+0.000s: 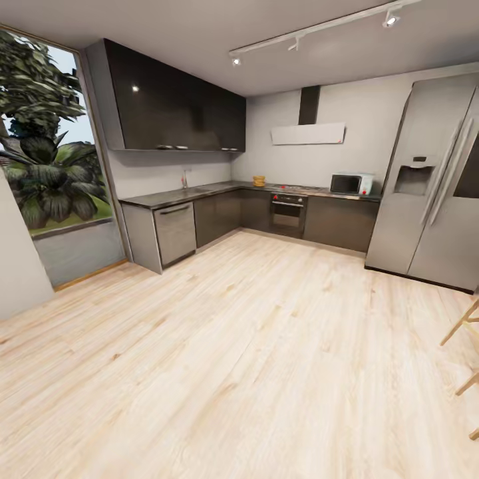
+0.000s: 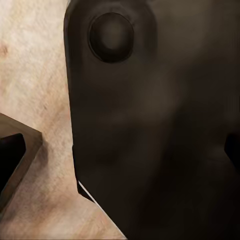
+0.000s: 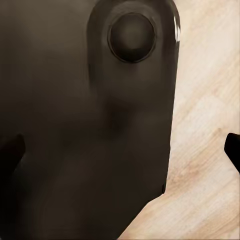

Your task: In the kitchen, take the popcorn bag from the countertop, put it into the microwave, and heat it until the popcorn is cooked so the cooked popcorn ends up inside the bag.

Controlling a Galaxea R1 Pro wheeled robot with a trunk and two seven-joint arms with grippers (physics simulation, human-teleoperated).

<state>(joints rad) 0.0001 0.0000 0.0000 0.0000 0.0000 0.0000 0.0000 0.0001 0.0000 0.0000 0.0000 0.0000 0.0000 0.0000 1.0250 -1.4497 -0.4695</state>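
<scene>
The bag [image 1: 259,180], a small golden-brown shape, stands far off on the countertop [image 1: 173,197] near the inner corner of the L, just left of the hob [image 1: 293,188] and well apart from the microwave [image 1: 352,183].

From the left of the head view: a tall window [image 1: 46,140] shows palms and other greenery. Next comes the left run of countertop with a steel dishwasher [image 1: 175,233] under its near end, a tap [image 1: 185,178] farther along, and glossy black wall cabinets [image 1: 176,106] above. Past the corner sits the bag, then the hob with the black oven [image 1: 287,214] below it and a pale hood [image 1: 308,134] on the grey wall above. Right of the hob the mint-blue microwave stands on the countertop with its dark door closed, near the slab's right end. Beside it rises the steel fridge [image 1: 432,179]. At the right edge, pale wooden legs [image 1: 466,346] of some piece of furniture poke in. A wide stretch of pale plank floor [image 1: 226,352] lies between the camera and the cabinets. A light rail [image 1: 313,30] crosses the ceiling.

In the left wrist view a dark rounded robot part [image 2: 150,125] blocks most of the frame, with floor and a dark box-like corner [image 2: 17,155] beside it. The right wrist view has a similar dark part [image 3: 85,125] over floor. Dark tips show at the edges of both wrist views, but whether either pincer is apart or together cannot be told.
</scene>
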